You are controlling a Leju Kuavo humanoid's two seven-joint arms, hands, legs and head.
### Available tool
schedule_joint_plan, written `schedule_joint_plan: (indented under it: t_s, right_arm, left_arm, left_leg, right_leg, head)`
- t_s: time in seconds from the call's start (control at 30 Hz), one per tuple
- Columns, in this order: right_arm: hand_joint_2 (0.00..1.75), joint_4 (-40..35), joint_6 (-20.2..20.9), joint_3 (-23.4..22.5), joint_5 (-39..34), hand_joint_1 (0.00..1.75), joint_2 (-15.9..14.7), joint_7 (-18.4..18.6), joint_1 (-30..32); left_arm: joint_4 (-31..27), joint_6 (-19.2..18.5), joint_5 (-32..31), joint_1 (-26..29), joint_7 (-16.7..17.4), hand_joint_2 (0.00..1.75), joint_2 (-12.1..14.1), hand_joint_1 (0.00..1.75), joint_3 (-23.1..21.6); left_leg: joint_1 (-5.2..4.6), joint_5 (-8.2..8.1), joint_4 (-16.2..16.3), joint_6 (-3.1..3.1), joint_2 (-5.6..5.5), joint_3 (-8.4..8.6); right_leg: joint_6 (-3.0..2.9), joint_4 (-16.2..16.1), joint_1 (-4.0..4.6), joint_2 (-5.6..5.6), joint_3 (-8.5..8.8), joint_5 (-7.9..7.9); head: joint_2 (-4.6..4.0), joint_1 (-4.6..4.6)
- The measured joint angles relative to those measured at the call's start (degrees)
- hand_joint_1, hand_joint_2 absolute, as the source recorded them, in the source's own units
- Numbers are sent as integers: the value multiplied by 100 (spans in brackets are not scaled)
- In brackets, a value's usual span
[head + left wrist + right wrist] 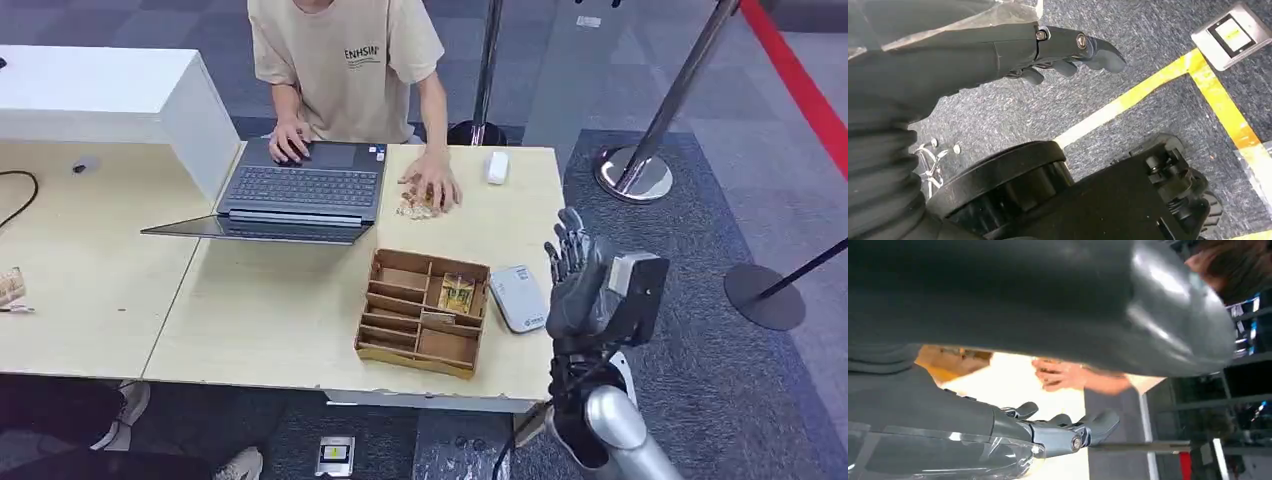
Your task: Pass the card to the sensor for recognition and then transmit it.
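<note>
Right hand [578, 283] raised beside the table's [250, 330] right edge, fingers straight and apart, grasping nothing; left hand [998, 50] hanging over carpet, fingers loosely extended, empty. One card [457, 294] lying in one wooden tray [420, 352], left of the right hand, with one white sensor [518, 297] between them.

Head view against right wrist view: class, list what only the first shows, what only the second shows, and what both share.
Only the head view shows the laptop, the whole wooden organiser with a card in one compartment, and the white sensor beside it on the table.

Only the right wrist view shows, up close, the right hand's fingers spread and holding nothing.

Both show the right hand, raised off the table's right edge, part of the wooden organiser, and the person's hand resting on the tabletop.
</note>
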Motion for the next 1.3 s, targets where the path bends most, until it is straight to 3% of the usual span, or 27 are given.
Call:
schedule_joint_plan:
  t_s: [0.3,0.63,1.3]
  right_arm:
    - [0,-551,35,66,133,0,81,26,377]
    - [0,-1386,-17,109,326,0,-72,332,552]
    - [0,-1998,-105,232,557,0,-159,398,646]
  left_arm:
    - [2,-51,138,0,232,175,13,0,42]
    - [9,70,575,26,378,175,15,0,348]
    - [11,-33,300,34,418,175,9,0,446]
  left_leg:
    - [0,0,0,0,0,0]
    - [-1,0,0,0,3,1]
    - [0,0,0,0,3,1]
  right_leg:
    - [-2,-1,0,0,0,-1]
    - [-2,-1,-1,1,0,-1]
    - [-2,-1,0,1,0,-2]
  head:
    - [0,0]
    - [0,0]
    - [0,0]
